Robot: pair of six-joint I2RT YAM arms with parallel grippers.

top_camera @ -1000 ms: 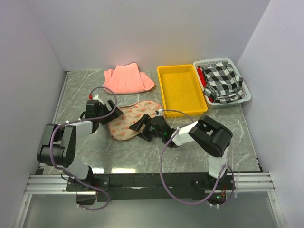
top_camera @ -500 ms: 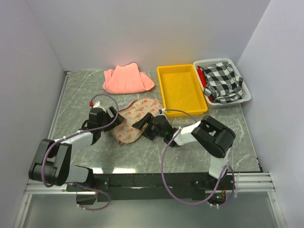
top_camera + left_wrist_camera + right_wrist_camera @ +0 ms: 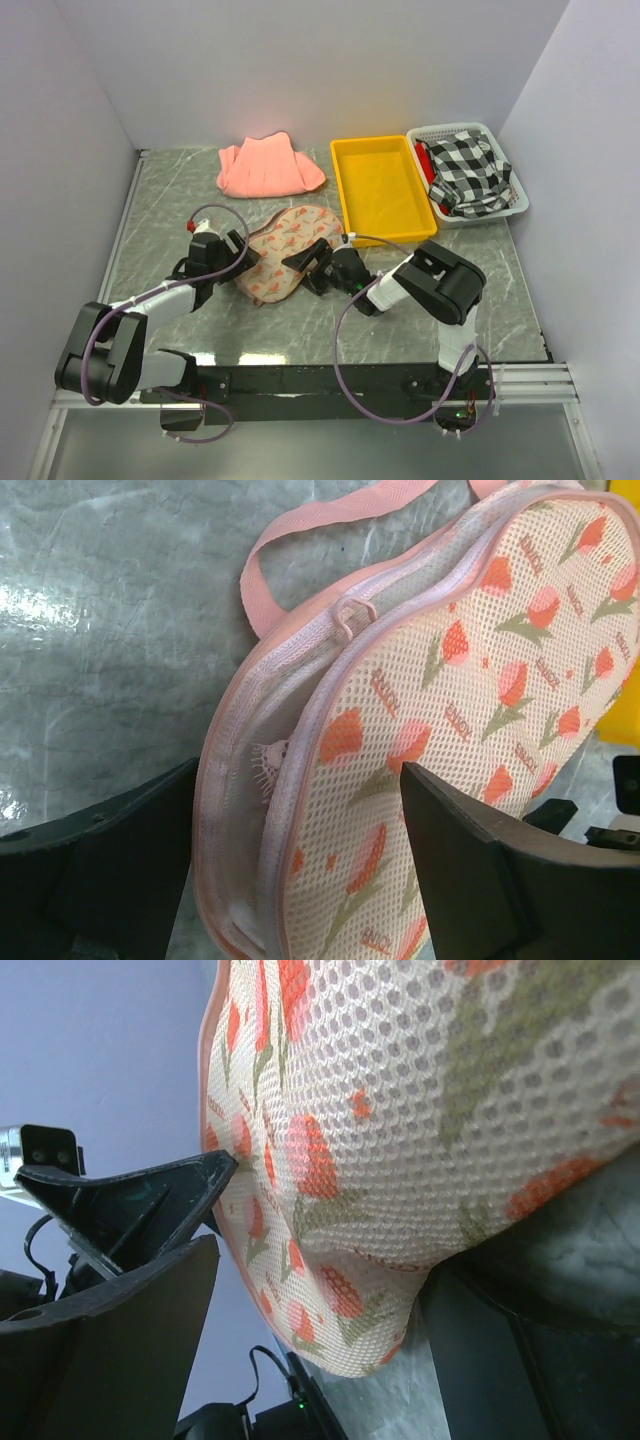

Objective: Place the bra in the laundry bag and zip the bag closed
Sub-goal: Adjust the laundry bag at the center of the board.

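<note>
My left hand (image 3: 298, 772) stands wide apart with the rounded end of the bag (image 3: 285, 248) between its fingers; one finger (image 3: 110, 870) lies at the pink edging, the other (image 3: 500, 880) against the printed mesh face; whether they pinch the bag or only touch it I cannot tell. Just ahead of that hand the zip (image 3: 300, 670) runs along the edge, its small pull (image 3: 350, 615) beyond my fingertips; on the stretch nearest my fingers the two sides of the zip gape apart, and something pale shows in the gap; the bra I cannot make out. A pink strap loop (image 3: 300, 525) lies on the bench (image 3: 160, 200) past the pull.

My right hand (image 3: 325, 1265) is also spread wide, at the near side of the bag across from the left hand; the mesh sags against one finger (image 3: 520, 1360), while the other (image 3: 110, 1350) stands just clear of it with a sliver of wall showing between; so this hand is apart and clamps nothing. Above that free finger a dark finger (image 3: 130, 1195) of my left hand reaches in, its tip at the bag's edge.

From above, the bag lies slantwise on the bench between my two hands, its far end pointing away from both. Well beyond my left hand lies a salmon cloth (image 3: 268, 167); beyond my right hand sits a yellow tray (image 3: 382, 187), and to the right of it a white basket (image 3: 517, 203) holding a checked cloth (image 3: 470, 170).
</note>
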